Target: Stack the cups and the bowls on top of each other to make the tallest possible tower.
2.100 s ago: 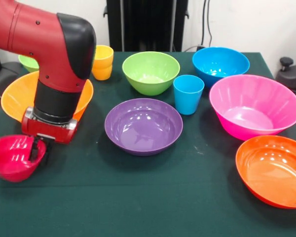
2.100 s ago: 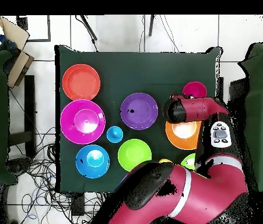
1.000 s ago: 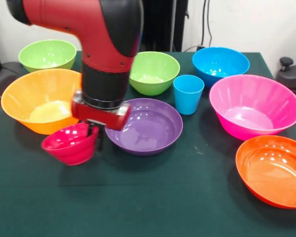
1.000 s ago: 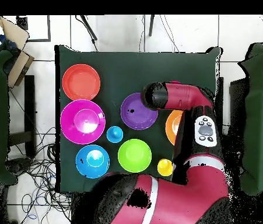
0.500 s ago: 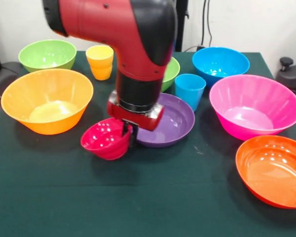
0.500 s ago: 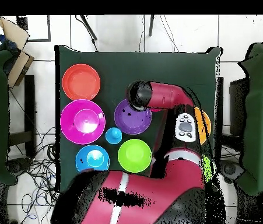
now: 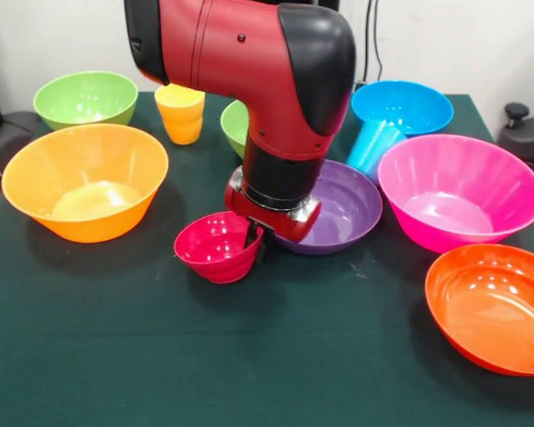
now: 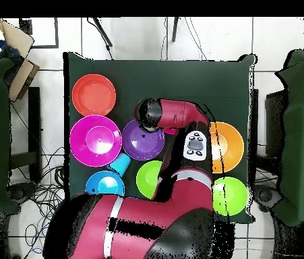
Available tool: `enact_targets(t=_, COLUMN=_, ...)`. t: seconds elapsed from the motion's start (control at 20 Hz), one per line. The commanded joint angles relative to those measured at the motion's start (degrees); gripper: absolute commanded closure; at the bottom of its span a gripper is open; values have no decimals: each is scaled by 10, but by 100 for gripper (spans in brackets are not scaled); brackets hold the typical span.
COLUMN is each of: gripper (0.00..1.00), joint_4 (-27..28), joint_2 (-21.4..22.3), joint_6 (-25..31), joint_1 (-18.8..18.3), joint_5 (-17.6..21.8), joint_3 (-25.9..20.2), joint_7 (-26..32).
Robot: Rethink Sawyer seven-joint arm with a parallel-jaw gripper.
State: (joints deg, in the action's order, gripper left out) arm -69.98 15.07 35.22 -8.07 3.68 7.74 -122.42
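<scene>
gripper (image 7: 253, 238) clamps the small crimson bowl's (image 7: 215, 247) rim.

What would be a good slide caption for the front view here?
Red robot arm's claw grips a small crimson bowl by its rim beside the purple bowl, while the tilted light blue cup leans among colourful bowls.

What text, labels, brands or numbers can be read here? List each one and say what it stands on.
None can be read. The arm, the small crimson bowl at the gripper and the other bowls and cups carry no visible print. The panel on the arm has buttons, but any marks on them are too small to read.
</scene>
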Motion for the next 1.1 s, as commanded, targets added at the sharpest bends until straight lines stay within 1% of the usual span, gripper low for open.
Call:
enact_targets(t=0.05, gripper=100, joint_4=-4, joint_2=-61, joint_6=-2, joint_1=13, joint_5=-9, joint_3=-5, joint_7=-97)
enact_targets(t=0.25, gripper=100, joint_4=8, joint_2=-55, joint_6=1, joint_1=23, joint_5=-1, joint_3=23, joint_7=-99)
enact_targets(t=0.55, gripper=100, joint_4=17, joint_2=-52, joint_6=14, joint_1=20, joint_5=-6, joint_3=30, joint_7=-80)
enact_targets(t=0.75, gripper=100, joint_4=16, joint_2=-50, joint_6=3, joint_1=17, joint_5=-3, joint_3=25, joint_7=-65)
enact_targets(t=0.8, gripper=0, joint_4=15, joint_2=-49, joint_6=0, joint_1=15, joint_5=-4, joint_3=24, joint_7=-61)
enact_targets(t=0.95, gripper=0, joint_4=-17, joint_2=-19, joint_6=2, joint_1=7, joint_5=-13, joint_3=17, joint_7=-57)
enact_targets(t=1.1, gripper=0, joint_4=-57, joint_2=33, joint_6=23, joint_1=-4, joint_5=-18, joint_3=11, joint_7=-38)
